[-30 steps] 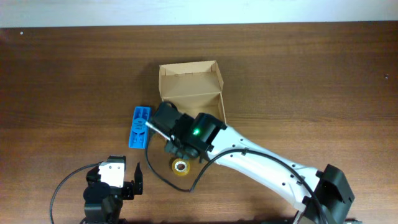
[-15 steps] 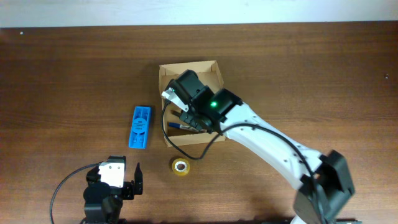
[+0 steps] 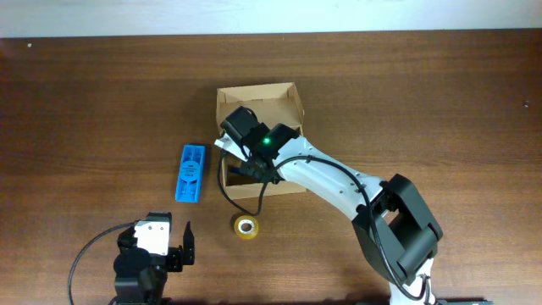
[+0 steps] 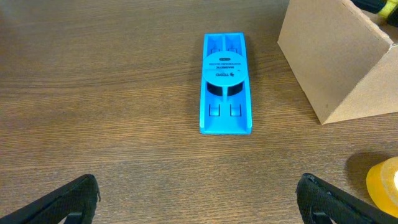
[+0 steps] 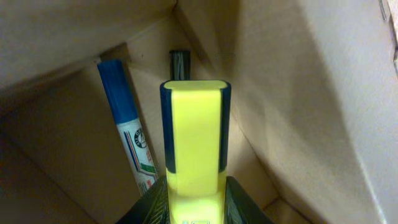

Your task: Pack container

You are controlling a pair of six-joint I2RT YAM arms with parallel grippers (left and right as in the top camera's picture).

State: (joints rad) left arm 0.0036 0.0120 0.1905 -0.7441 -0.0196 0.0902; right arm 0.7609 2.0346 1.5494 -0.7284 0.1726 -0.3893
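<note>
The tan cardboard container (image 3: 258, 102) stands open at the table's middle; its side shows in the left wrist view (image 4: 339, 62). My right gripper (image 3: 241, 165) reaches down into it and is shut on a yellow highlighter (image 5: 193, 134), held inside the container (image 5: 298, 93). A blue-capped marker (image 5: 127, 134) and a dark marker (image 5: 180, 64) lie on the container's floor. My left gripper (image 3: 174, 250) is open and empty near the front edge, well short of the container.
A blue plastic holder (image 3: 190, 173) lies left of the container, also in the left wrist view (image 4: 226, 84). A yellow tape roll (image 3: 246, 227) sits in front of the container and shows at the left wrist view's right edge (image 4: 384, 180).
My right gripper has moved from near the tape roll down into the container with the highlighter. The left arm has not moved.
</note>
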